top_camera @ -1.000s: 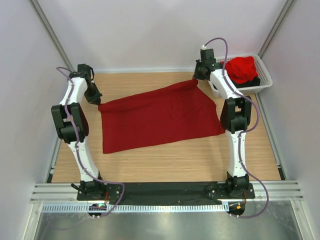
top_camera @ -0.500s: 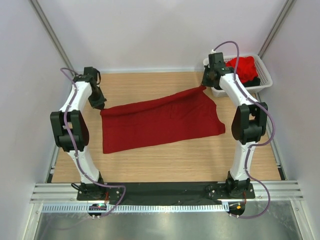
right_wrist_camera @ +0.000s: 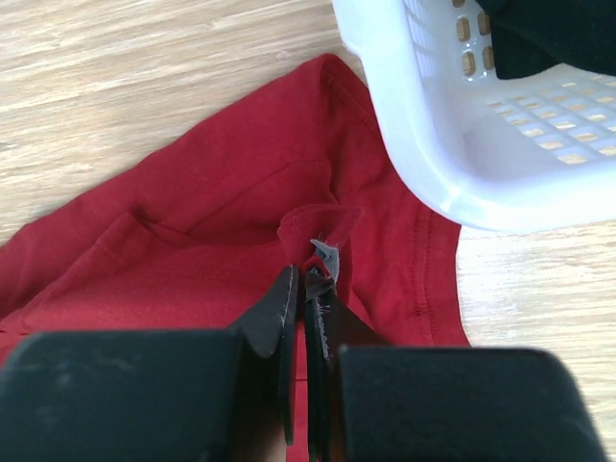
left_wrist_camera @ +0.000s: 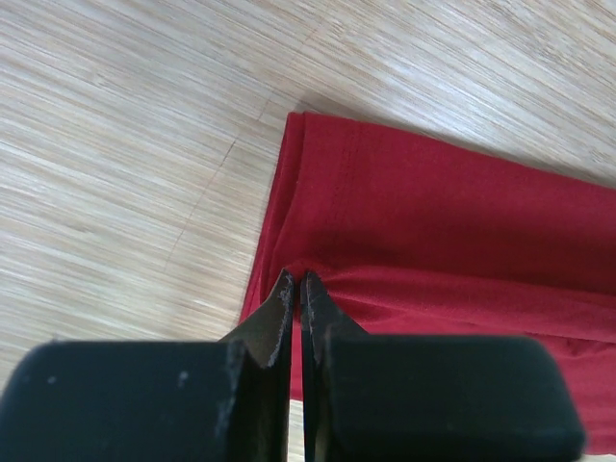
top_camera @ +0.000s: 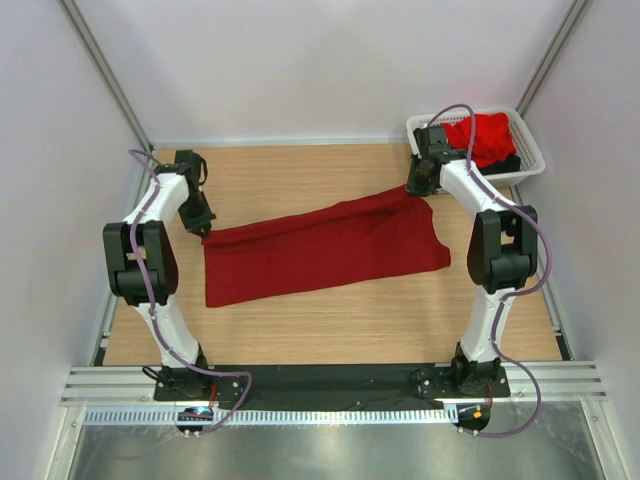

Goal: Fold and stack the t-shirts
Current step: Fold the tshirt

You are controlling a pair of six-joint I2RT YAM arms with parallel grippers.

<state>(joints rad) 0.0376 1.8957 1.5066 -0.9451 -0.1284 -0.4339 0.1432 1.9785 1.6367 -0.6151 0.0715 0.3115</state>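
A dark crimson t-shirt (top_camera: 330, 250) lies spread across the wooden table. My left gripper (top_camera: 205, 228) is shut on its far left corner, and in the left wrist view the jaws (left_wrist_camera: 296, 279) pinch a fold of the red cloth (left_wrist_camera: 433, 221). At the far right corner, beside the basket, my right gripper (top_camera: 415, 190) is shut on the shirt. There the closed jaws (right_wrist_camera: 308, 274) hold a bunched bit of hem (right_wrist_camera: 192, 221). A brighter red t-shirt (top_camera: 485, 135) and a black t-shirt (top_camera: 508, 165) lie in the basket.
The white latticed basket (top_camera: 530, 150) stands at the table's far right corner, its wall (right_wrist_camera: 423, 115) close to my right gripper. Black cloth (right_wrist_camera: 539, 38) shows inside it. Bare wood (top_camera: 330, 320) runs between the shirt and the arm bases.
Both grippers have come nearer and lower with the shirt's far edge, the right one also shifting right. The cloth now spans a narrower band front to back.
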